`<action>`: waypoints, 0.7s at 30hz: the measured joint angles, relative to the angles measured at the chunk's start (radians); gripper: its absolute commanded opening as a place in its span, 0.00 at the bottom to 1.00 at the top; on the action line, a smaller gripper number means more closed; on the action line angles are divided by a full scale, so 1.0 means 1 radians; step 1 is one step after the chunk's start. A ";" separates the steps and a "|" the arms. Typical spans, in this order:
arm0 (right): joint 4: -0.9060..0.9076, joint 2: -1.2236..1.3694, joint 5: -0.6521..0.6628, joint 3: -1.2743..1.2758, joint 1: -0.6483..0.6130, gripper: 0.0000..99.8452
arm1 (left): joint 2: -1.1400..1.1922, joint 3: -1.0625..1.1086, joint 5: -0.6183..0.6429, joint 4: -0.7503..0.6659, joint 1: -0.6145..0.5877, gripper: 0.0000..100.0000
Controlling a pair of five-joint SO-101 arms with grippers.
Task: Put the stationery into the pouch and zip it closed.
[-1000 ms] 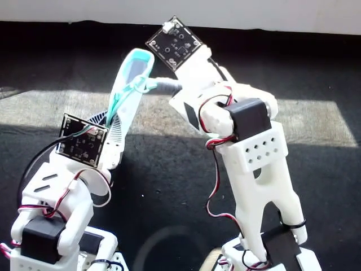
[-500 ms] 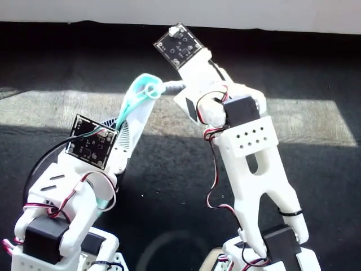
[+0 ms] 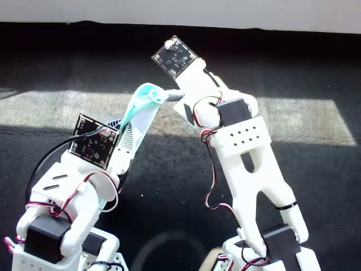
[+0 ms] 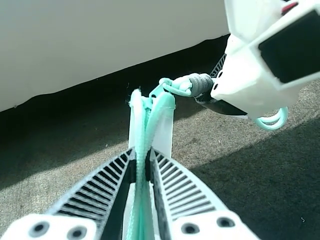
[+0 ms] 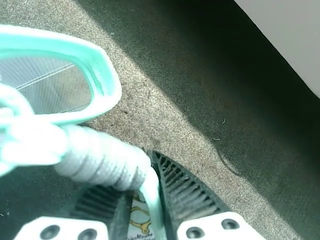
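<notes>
Gripping the pouch [image 3: 142, 116], left pincer [image 4: 143, 152] hides its base; right pincer [image 5: 144, 166] nips the zip pull [image 5: 100, 155].

In the left wrist view, the mint pouch [image 4: 150, 117] runs off the bottom edge between the fingers of the left gripper [image 4: 143, 157] clamped on it. The right gripper [image 4: 220, 92] is cropped at the top and side edges, and its body hides how its fingers meet the grey zipper pull [image 4: 197, 84] they pinch.

In the right wrist view, the zipper pull [image 5: 100, 155] is a close blur and the pouch [image 5: 50, 85] is cut by the frame edge.

From above, a wrist camera board [image 3: 95, 141] covers the pouch's lower end. Both arm bases [image 3: 62, 248] are cut off at the bottom edge. What the pouch holds cannot be told.
</notes>
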 measured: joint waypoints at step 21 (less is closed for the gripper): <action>0.175 -0.315 -0.075 -0.029 -0.222 0.01 | -0.014 0.295 0.000 -0.367 -0.003 0.01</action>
